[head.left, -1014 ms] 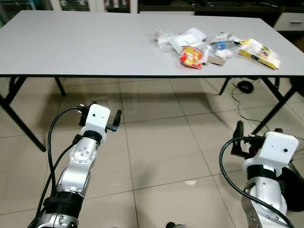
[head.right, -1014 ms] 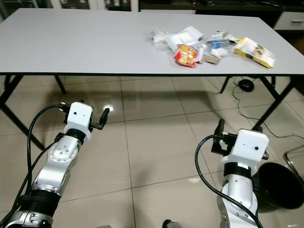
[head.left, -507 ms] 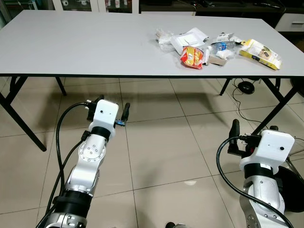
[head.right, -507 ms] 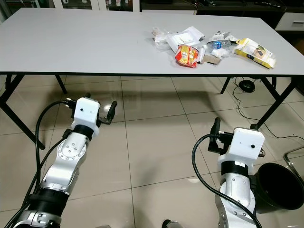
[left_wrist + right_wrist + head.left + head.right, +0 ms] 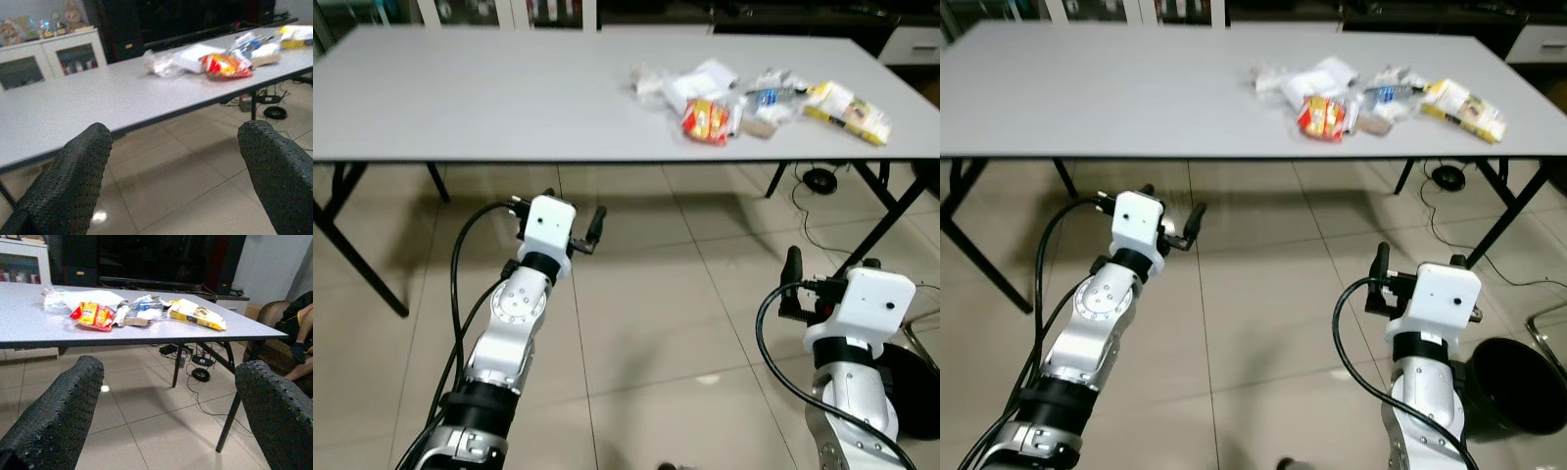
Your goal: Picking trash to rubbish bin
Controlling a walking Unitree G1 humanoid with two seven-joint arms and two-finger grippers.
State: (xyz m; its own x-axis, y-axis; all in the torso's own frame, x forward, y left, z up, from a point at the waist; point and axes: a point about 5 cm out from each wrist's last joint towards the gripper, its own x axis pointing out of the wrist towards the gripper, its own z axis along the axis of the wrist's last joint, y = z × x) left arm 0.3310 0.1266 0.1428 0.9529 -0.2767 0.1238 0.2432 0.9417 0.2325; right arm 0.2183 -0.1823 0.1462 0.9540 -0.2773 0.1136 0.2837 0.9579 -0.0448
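- Both grippers are held out in front of the robot, slightly above the level of the long grey rectangular table and short of its near edge; each has its two black fingers spread apart with nothing between them, as the wrist views show.
- Left gripper sits in front of the table's near edge, towards the middle of its length, fingers pointing at the table.
- Right gripper hangs further back from that edge, beside the table's right-hand legs.
- Trash lies in a loose cluster on the right part of the tabletop: a red-and-orange crinkled snack packet nearest the front edge, white crumpled paper and plastic wrappers behind it, a flat yellow-and-white packet at the far right end, its long axis slanting towards the table's right corner.
- From either gripper the cluster lies down and ahead; it is right of the left gripper and roughly forward of the right one, so I judge the right arm better placed for reaching.
- A round black rubbish bin stands on the tiled floor below the table's right end, just beside the right arm.
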